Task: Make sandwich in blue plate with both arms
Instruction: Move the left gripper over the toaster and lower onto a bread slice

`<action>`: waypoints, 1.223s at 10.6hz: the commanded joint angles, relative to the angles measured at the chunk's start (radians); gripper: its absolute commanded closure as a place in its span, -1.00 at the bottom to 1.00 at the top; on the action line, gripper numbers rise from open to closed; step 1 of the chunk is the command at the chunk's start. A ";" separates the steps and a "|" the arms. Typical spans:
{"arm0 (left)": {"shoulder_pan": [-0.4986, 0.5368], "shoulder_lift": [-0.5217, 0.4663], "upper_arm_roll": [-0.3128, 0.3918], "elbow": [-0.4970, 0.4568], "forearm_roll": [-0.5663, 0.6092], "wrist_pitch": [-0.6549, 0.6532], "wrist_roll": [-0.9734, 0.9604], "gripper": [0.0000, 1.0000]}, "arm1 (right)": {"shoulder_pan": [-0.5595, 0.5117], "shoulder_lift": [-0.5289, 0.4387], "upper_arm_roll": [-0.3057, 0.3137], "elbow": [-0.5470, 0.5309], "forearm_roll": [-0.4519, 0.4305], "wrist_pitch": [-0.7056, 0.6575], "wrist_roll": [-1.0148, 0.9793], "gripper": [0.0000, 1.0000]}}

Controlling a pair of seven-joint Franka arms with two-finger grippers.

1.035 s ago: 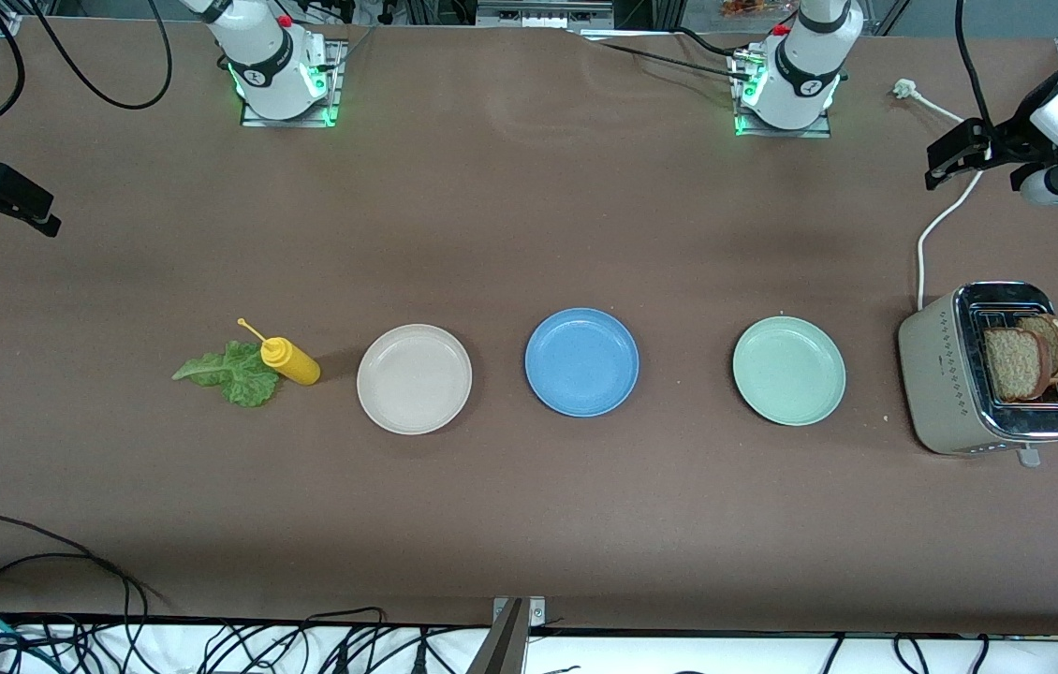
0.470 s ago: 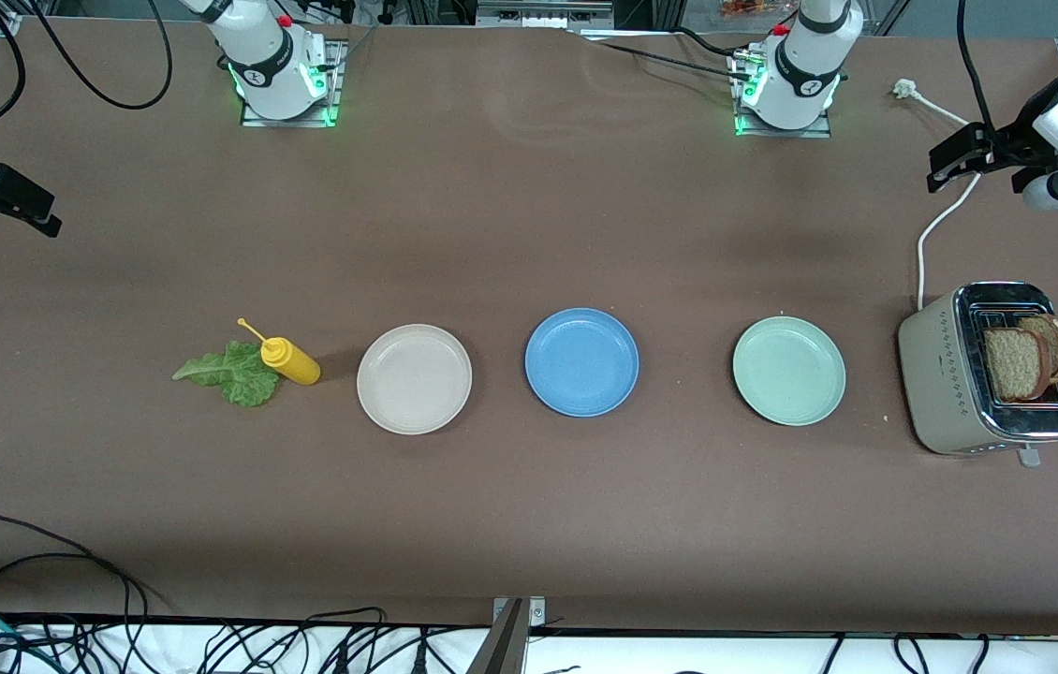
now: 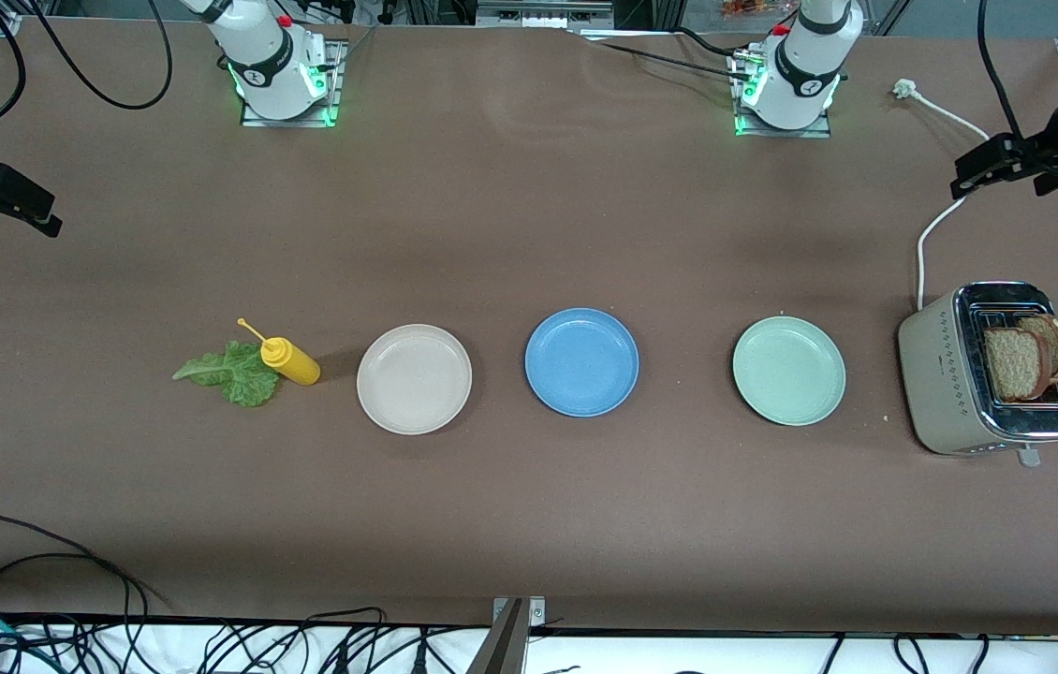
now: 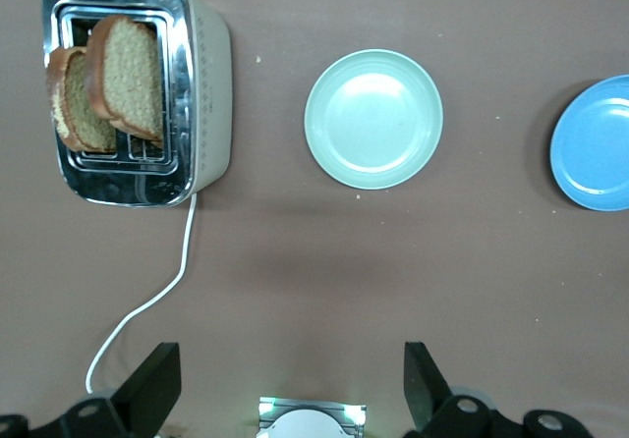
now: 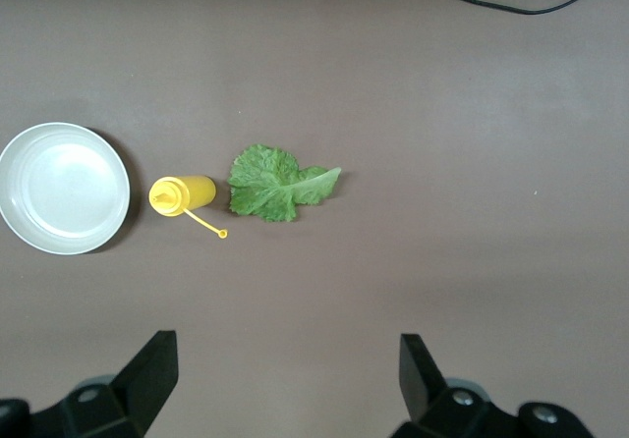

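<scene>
With both grippers spread and empty, the bread looks light and crumbly, best pinched gently by its upper crust above the toaster.

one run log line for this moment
stage: not started | blue plate: bare | bread slices: in toaster | lettuce leaf: on table | left gripper: open, over table | right gripper: open, over table
</scene>
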 commanded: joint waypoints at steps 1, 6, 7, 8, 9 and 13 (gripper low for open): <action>0.084 0.095 0.001 0.072 -0.022 -0.008 0.061 -1.00 | 0.001 0.003 -0.001 0.014 0.020 -0.012 -0.006 -1.00; 0.208 0.303 0.002 0.174 -0.030 0.155 0.318 -1.00 | 0.001 0.003 -0.001 0.014 0.020 -0.012 -0.006 -1.00; 0.237 0.333 0.001 0.174 -0.034 0.191 0.356 -1.00 | 0.001 0.004 -0.001 0.014 0.020 -0.012 -0.006 -1.00; 0.265 0.371 0.001 0.174 -0.059 0.224 0.371 -1.00 | 0.001 0.003 -0.001 0.014 0.020 -0.012 -0.006 -1.00; 0.286 0.403 0.001 0.174 -0.082 0.249 0.396 -1.00 | 0.001 0.004 -0.001 0.014 0.020 -0.012 -0.006 -1.00; 0.300 0.501 0.001 0.165 -0.116 0.356 0.408 -1.00 | 0.001 0.004 -0.001 0.014 0.020 -0.012 -0.006 -1.00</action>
